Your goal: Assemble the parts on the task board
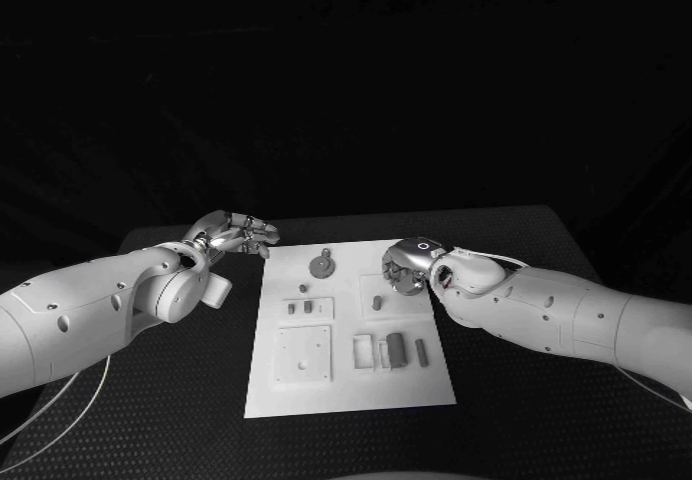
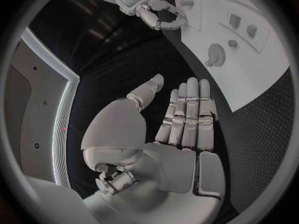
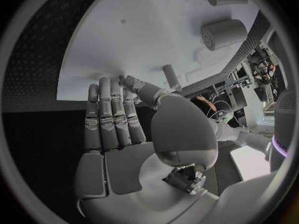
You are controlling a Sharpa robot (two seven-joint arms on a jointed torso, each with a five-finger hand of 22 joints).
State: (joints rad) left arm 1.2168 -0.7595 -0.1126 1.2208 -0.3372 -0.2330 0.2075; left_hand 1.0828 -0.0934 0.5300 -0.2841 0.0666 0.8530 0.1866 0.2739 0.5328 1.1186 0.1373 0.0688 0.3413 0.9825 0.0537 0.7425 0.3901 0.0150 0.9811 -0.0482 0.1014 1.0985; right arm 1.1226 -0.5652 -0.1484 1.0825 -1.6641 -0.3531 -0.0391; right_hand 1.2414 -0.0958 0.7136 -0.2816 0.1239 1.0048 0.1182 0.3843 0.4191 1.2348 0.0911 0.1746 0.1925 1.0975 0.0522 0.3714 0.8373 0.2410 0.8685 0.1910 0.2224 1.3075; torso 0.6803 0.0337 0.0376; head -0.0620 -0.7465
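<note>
I see the left hand (image 1: 231, 234) at upper left of centre in the head view, over bare table (image 1: 173, 420) just off the board's (image 1: 346, 390) top-left corner, holding nothing; the left wrist view has its fingers (image 2: 190, 114) straight and side by side, thumb out to the side. Right hand (image 1: 411, 265) sits over the board's upper right part, fingers (image 3: 115, 117) extended flat in the right wrist view, nothing in it that I can see, though its thumb tip lies close to a short peg (image 3: 170, 74); contact I can't tell. On the board: a round keyed part (image 1: 322, 265) near the top middle, small pegs (image 1: 302, 307) in a recess below it, a square plate (image 1: 304, 353) lower left, dark blocks (image 1: 395, 348) to its right.
</note>
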